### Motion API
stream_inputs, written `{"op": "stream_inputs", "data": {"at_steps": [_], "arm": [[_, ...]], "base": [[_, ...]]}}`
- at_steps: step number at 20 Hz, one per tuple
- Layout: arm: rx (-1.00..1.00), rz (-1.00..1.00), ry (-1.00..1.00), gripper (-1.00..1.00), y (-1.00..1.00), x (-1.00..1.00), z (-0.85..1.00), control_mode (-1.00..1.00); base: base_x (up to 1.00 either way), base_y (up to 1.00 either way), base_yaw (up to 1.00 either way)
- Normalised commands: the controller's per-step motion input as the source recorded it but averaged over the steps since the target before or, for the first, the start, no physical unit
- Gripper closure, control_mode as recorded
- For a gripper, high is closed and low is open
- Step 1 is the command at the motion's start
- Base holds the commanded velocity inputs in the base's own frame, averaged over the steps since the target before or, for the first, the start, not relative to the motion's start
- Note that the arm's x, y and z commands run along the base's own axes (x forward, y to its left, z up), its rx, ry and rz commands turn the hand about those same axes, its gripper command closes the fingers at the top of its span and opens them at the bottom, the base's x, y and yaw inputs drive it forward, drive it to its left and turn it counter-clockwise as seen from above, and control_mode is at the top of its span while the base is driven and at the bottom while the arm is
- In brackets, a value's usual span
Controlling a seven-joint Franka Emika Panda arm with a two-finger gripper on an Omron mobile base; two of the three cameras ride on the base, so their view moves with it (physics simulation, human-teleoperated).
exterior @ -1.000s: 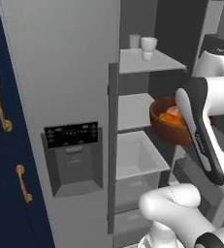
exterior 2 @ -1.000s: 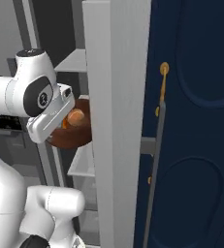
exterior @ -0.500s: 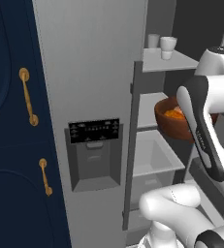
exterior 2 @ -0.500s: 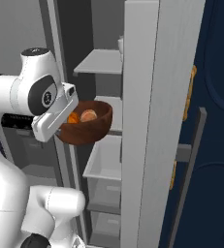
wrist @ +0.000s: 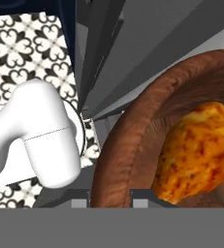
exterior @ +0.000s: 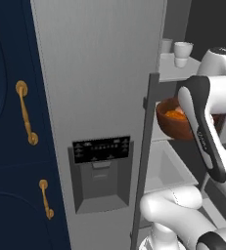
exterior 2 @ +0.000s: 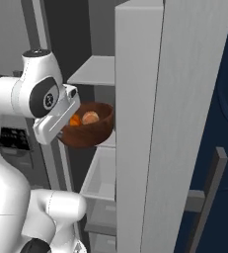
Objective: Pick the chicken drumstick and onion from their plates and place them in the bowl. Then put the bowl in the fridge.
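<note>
- far left of the fridge [exterior: 100, 88] you get the navy cabinets [exterior: 7, 146] with two gold handles [exterior: 26, 113], one above the other; they sit right up against the fridge's grey side
- next over, on the fridge's closed door, there's the black dispenser panel [exterior: 102, 149] with its recess just under it, about mid-height on the door
- right of that door the fridge stands open; the other door [exterior 2: 170, 123] swings out toward the cameras, and in the right base view it's the big pale slab to the right of the shelves, with a grey bar handle [exterior 2: 207, 197] low down
- inside the fridge, the top white shelf [exterior: 180, 73] has two small white cups [exterior: 182, 52] on it; a white drawer [exterior 2: 103, 180] sits lower down, under the bowl
- the bowl [exterior 2: 88, 129] is held up in the air at the open front of the fridge, below the top shelf and above the drawer; can't tell if it's over a shelf yet
- in the bowl: the chicken drumstick [wrist: 200, 152], orange and blotchy, lying against the inner wall; the onion [exterior 2: 75, 120] is the paler round lump next to it in the right base view
- the gripper [wrist: 111, 191] is pinched onto the bowl's brown rim, one finger on each side of it; patterned floor tile [wrist: 21, 43] shows far below the fridge in the hand view
</note>
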Motion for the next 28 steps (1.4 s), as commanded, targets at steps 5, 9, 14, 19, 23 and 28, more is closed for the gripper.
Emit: {"op": "stream_inputs", "data": {"at_steps": [5,9,14,19,23,28], "arm": [[0.0,0.0,0.0,1.0,0.0,0.0,0.0,1.0],[0.0,0.0,0.0,1.0,0.0,0.0,0.0,1.0],[0.0,0.03,-0.08,1.0,-0.15,0.21,-0.65,-1.0],[0.05,0.04,-0.04,1.0,-0.36,0.75,-0.3,-1.0],[0.0,0.06,0.0,1.0,-0.29,0.72,-0.29,-1.0],[0.0,0.06,0.0,1.0,-0.22,0.65,-0.41,-1.0]], "base": [[0.2,-0.01,0.0],[0.0,-0.01,0.0],[0.0,0.0,0.0],[0.0,0.0,0.0],[0.0,0.0,0.0],[0.0,0.0,0.0]]}}
